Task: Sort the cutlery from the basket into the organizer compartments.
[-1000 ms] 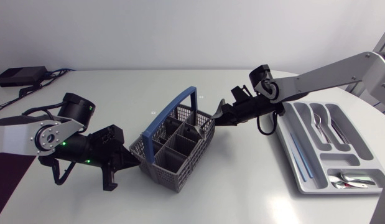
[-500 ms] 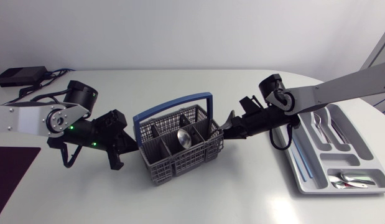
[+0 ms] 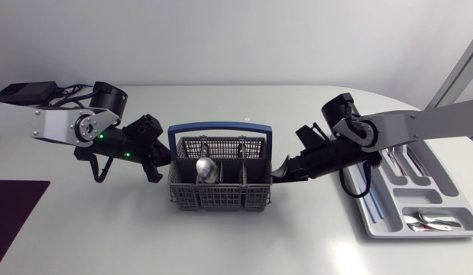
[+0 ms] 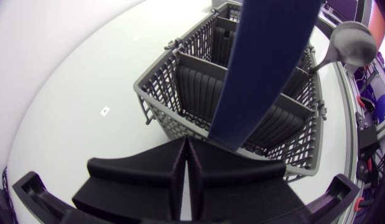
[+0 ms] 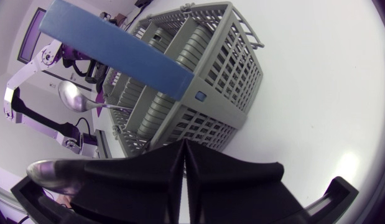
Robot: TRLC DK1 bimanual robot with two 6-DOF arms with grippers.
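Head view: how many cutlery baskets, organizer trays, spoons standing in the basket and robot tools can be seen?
cutlery basket: 1
organizer tray: 1
spoons standing in the basket: 2
tools: 2, the left tool and the right tool
Total: 6

Found the basket (image 3: 221,200) at the middle of the worktop (image 3: 221,244), its handle (image 3: 218,128) arching over it from left end to right end. Saw a spoon (image 3: 205,168) standing in a compartment left of the basket's middle, bowl up. Noted the left jaws against the basket's left end and the right jaws against its right end. Placed the organizer (image 3: 419,232) well to the right, with cutlery (image 3: 400,153) in its far compartments, thin sticks (image 3: 370,197) in its leftmost slot and more spoons (image 3: 431,221) in the near one.
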